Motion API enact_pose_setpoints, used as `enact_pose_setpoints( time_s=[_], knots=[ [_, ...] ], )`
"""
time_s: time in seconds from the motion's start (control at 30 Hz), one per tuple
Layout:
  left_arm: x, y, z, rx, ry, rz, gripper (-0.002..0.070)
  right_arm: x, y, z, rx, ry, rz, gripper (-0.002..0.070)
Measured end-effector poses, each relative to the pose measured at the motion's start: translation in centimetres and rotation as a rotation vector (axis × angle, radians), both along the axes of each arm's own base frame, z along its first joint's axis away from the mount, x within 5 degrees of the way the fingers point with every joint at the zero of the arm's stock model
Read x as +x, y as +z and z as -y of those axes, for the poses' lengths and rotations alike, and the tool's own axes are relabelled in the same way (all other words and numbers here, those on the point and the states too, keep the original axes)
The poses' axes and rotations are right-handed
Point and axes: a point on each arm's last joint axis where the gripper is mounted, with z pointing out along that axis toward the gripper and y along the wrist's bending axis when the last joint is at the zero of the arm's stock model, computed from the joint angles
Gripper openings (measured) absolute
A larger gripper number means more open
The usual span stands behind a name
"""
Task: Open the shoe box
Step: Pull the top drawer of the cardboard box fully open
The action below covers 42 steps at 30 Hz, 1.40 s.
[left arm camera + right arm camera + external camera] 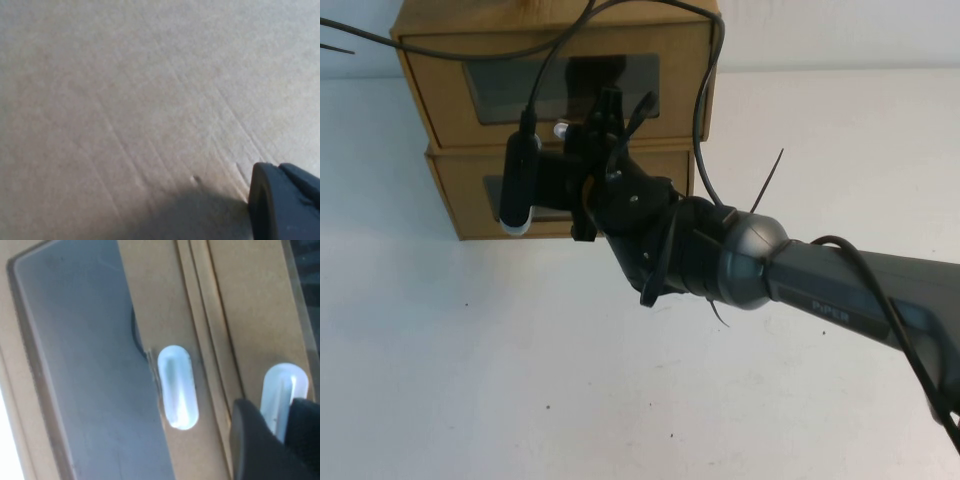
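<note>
Two brown cardboard shoe boxes stand stacked at the table's back left, the upper box (440, 95) on the lower box (460, 215). Each has a drawer front with a clear window. My right gripper (610, 115) reaches up against these fronts. In the right wrist view two translucent white handles show. My right gripper (284, 407) is shut on one handle (284, 382), a dark finger on each side of it. The other handle (177, 387) sits free beside a grey window (85, 365). My left gripper (282, 205) lies close against plain cardboard (125, 100); the high view does not show it.
The white table (470, 380) spreads in front of the boxes. My right arm (840, 290) crosses it from the right, with black cables (705, 110) looping over the upper box. A wall (840, 30) rises behind.
</note>
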Motion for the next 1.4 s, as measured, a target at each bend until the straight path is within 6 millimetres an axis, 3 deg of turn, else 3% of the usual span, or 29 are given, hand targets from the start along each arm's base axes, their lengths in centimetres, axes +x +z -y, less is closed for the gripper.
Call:
enact_pose_setpoints(
  time_s=[0.27, 0.53, 0.9, 1.4],
  knots=[
    [0.0, 0.0, 0.0, 0.011, -0.008, 0.009, -0.0005, 0.4, -0.1, -0.1, 0.004, -0.012, 0.008, 0.0135],
    [0.0, 0.0, 0.0, 0.014, -0.01, 0.011, -0.0005, 0.5, 0.0, -0.1, -0.001, -0.015, 0.018, 0.0013],
    [0.0, 0.0, 0.0, 0.014, -0.01, 0.011, -0.0005, 0.5, 0.1, 0.0, -0.011, -0.021, 0.024, 0.001],
    [-0.2, -0.1, 0.4, 0.013, -0.024, -0.002, -0.0005, -1.9, 0.0, 1.1, -0.107, -0.026, 0.02, 0.0007]
  ],
)
